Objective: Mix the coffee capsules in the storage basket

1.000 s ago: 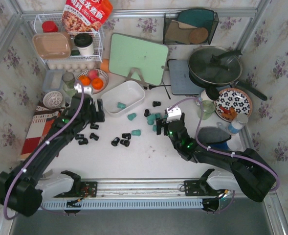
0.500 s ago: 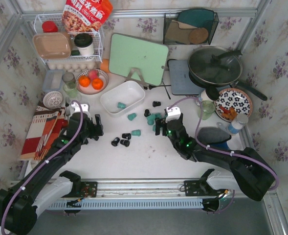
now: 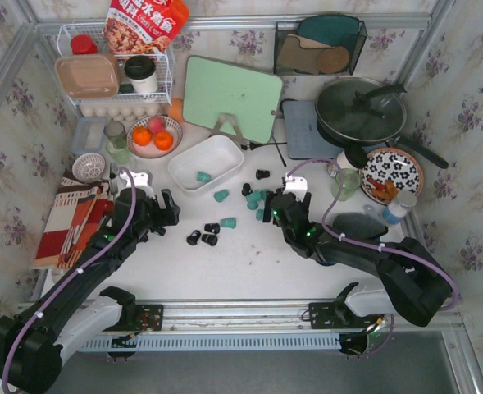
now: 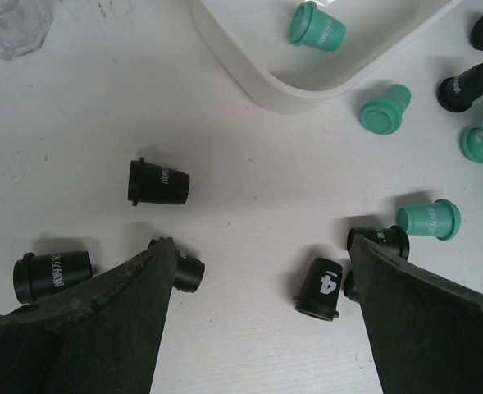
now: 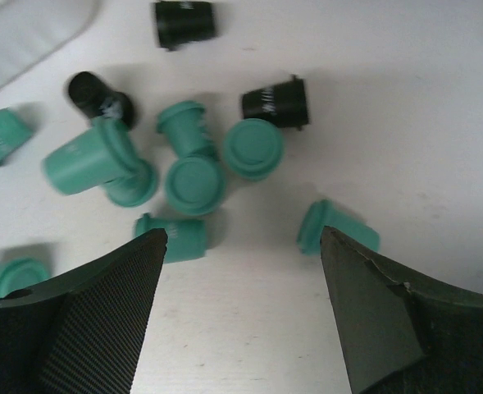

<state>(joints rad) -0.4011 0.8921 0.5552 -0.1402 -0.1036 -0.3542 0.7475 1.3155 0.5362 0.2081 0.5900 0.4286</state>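
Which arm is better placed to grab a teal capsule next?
Right, probably: the right gripper hangs open right at the teal capsules, while the left gripper hangs open over black capsules.

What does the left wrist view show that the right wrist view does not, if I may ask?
Only the left wrist view: the inside of the storage basket with one teal capsule in it, a clear glass jar, and mostly black capsules lying apart. Only the right wrist view: a tight cluster of teal capsules. Both: loose teal and black capsules on the white table, framed by open fingers.
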